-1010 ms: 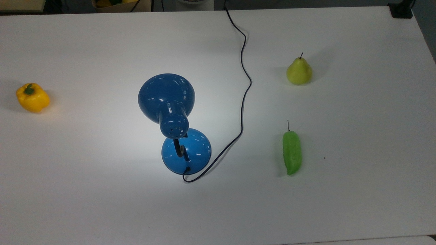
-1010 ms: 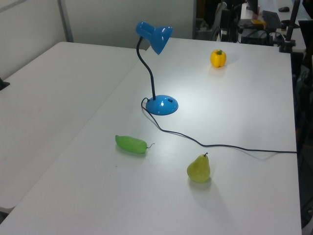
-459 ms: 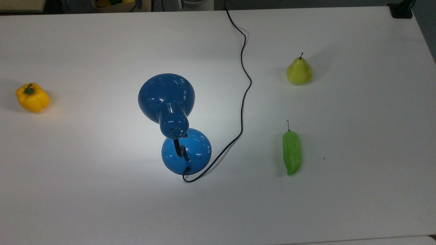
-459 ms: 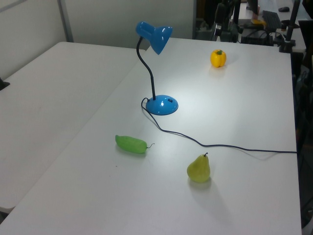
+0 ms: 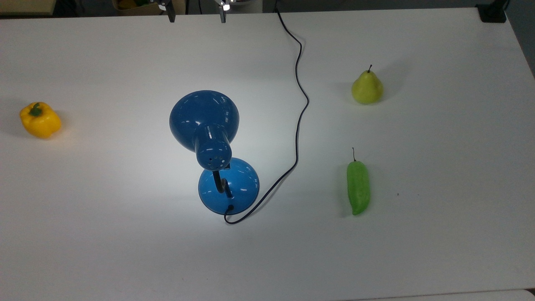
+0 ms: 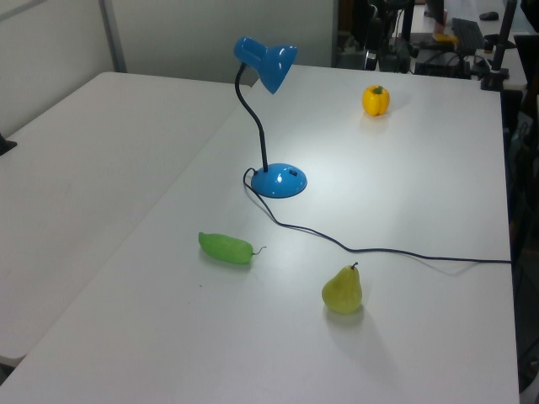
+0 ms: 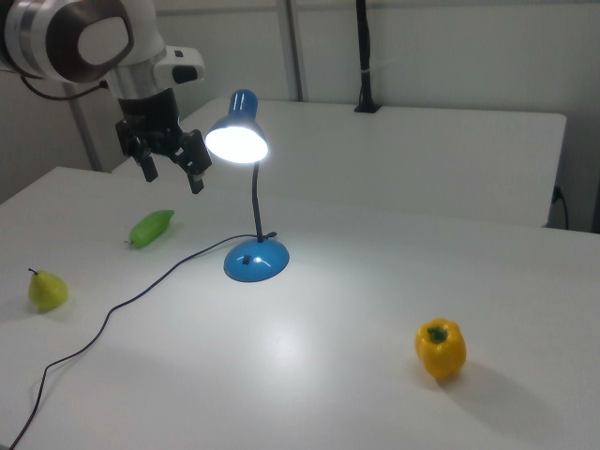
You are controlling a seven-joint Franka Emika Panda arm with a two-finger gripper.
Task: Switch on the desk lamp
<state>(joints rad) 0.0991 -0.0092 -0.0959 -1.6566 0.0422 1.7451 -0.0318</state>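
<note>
The glossy blue desk lamp stands mid-table on its round base. Its black cord snakes off toward the table's far edge. In the right view the shade glows white and throws a bright pool on the table around the base. My gripper hangs open in the air beside the shade, on the right view's left, with nothing between its fingers. In the top view the gripper has just its two fingertips poking in at the top edge, well apart from the lamp.
A yellow bell pepper lies at the top view's far left. A yellow-green pear and a long green pepper sit on the top view's right. The white table ends close behind the gripper.
The gripper's fingertips have come into the top view at its upper edge. The lamp, its light and the produce have not changed.
</note>
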